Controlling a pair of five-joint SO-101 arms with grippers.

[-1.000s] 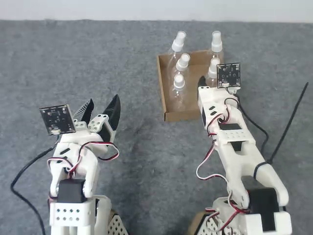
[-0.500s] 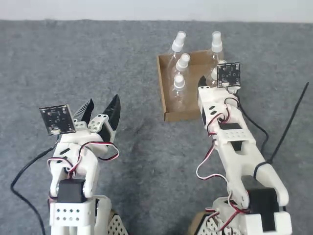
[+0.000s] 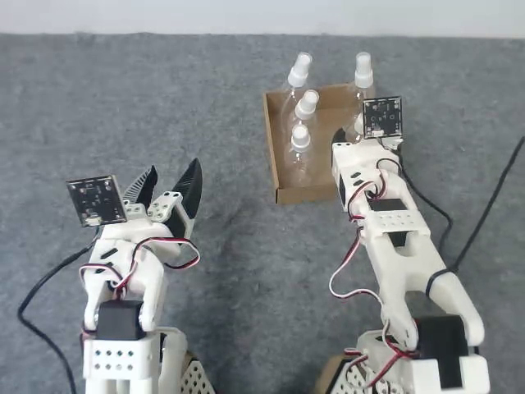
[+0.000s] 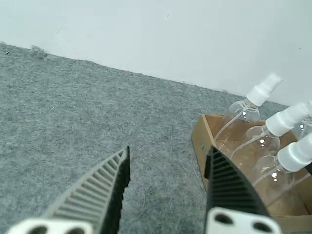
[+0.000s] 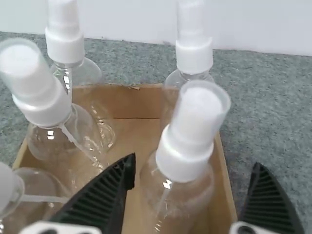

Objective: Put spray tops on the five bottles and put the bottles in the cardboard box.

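Note:
The cardboard box point(image 3: 277, 156) stands at the back right on grey carpet. Five clear bottles with white spray tops stand inside it: three point(image 3: 306, 104) point(image 3: 300, 136) on its left side and two point(image 5: 191, 131) on its right. The two back bottles point(image 3: 299, 69) point(image 3: 362, 69) stand just inside the box's far wall point(image 5: 127, 101). My right gripper point(image 5: 192, 168) is open, with the front right-hand bottle between its fingers and gaps on both sides. My left gripper point(image 3: 174, 172) point(image 4: 169, 156) is open and holds nothing, over the carpet well left of the box.
Bare grey carpet point(image 3: 189, 98) spreads around the box up to a white wall point(image 4: 156, 34) at the back. A black cable point(image 3: 484, 213) trails to the right of the right arm.
The right arm has pushed a little farther over the box, and its wrist board now covers the front right-hand bottle in the high view. The left arm has not moved.

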